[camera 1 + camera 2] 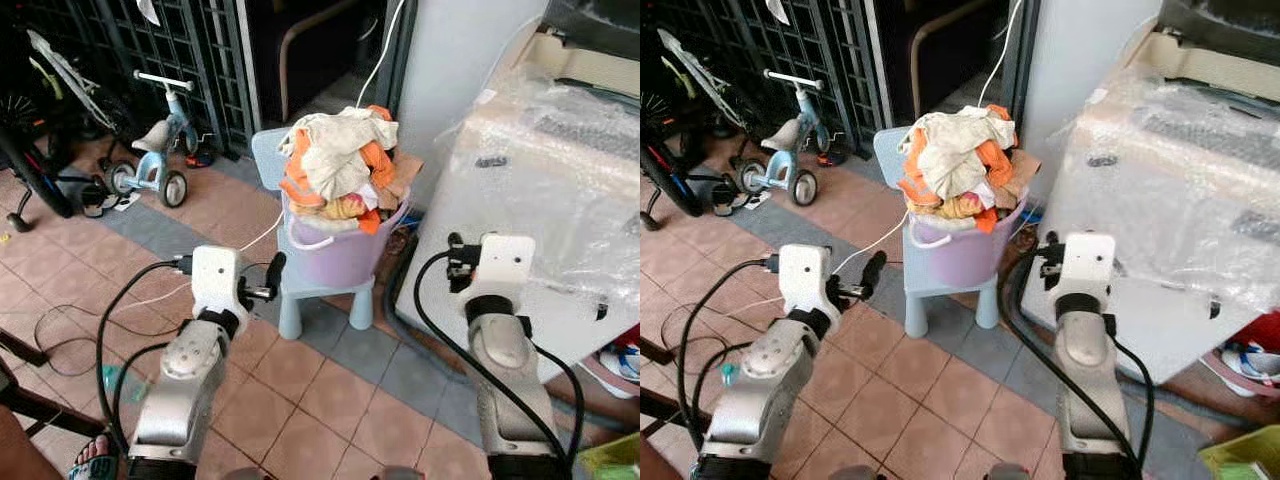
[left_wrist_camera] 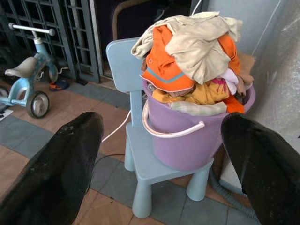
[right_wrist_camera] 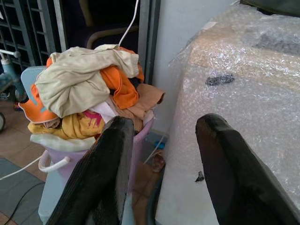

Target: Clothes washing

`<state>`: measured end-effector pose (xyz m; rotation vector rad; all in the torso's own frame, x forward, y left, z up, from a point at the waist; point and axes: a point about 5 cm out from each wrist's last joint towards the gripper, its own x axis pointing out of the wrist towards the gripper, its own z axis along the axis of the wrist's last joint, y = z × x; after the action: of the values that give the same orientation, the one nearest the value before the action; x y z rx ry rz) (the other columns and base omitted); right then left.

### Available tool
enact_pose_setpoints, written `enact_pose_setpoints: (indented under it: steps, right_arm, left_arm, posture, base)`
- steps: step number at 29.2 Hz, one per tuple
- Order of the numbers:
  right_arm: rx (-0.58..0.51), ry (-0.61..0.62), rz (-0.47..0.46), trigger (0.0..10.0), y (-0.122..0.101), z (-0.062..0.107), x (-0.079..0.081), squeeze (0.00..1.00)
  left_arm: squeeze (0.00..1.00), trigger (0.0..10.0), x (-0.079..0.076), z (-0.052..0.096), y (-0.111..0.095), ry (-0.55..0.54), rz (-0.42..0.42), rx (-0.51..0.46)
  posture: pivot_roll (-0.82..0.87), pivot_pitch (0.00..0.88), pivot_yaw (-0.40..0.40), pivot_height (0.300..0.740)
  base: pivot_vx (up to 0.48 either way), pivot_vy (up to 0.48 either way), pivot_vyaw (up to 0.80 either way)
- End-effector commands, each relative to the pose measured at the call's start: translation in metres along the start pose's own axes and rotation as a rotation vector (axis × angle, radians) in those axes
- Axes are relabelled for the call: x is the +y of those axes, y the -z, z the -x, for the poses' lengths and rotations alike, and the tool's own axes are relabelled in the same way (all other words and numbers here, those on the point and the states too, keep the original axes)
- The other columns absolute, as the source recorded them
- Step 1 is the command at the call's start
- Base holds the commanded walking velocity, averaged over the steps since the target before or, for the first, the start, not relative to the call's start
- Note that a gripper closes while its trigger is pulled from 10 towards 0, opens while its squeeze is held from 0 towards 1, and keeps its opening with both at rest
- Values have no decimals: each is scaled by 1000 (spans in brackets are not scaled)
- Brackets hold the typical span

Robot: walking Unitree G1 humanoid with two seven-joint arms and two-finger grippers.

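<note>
Both grippers, left gripper (image 2: 159, 164) and right gripper (image 3: 161, 173), are held wide apart, empty. Purple bucket (image 1: 345, 250), heaped with clothes (image 1: 340, 160), is set on blue chair (image 1: 320, 290) beside wrapped washing machine (image 1: 550, 200).

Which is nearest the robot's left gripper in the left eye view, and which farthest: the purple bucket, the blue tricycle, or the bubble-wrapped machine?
From the left gripper:
1. Purple bucket, just ahead to its right, on the blue chair.
2. Blue tricycle, farther off to its left.
3. Bubble-wrapped machine, on the far right.
</note>
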<state>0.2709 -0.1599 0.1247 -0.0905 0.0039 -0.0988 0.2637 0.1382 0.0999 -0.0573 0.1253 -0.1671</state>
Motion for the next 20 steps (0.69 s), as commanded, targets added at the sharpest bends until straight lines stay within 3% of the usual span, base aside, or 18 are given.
enact_pose_setpoints:
  steps: [1, 15, 20]
  right_arm:
    - [-18, 31, 16, 10000, -3, -2, -9, 0]
    - [-38, 26, 24, 10000, -8, -9, -6, 0]
    - [-54, 26, 22, 10000, -12, -15, -3, 0]
  left_arm:
    - [0, 10000, -10, -2, -6, 40, 1, -23]
    - [0, 10000, -16, -5, -5, 58, 1, -12]
    - [0, 10000, -15, -7, -9, 45, -38, -9]
  posture:
    - [-71, 25, 29, 740]
    - [-56, 35, 36, 740]
    - [-30, 63, 38, 740]
  base:
    - [480, 0, 0]
    - [480, 0, -141]
    - [0, 0, 0]
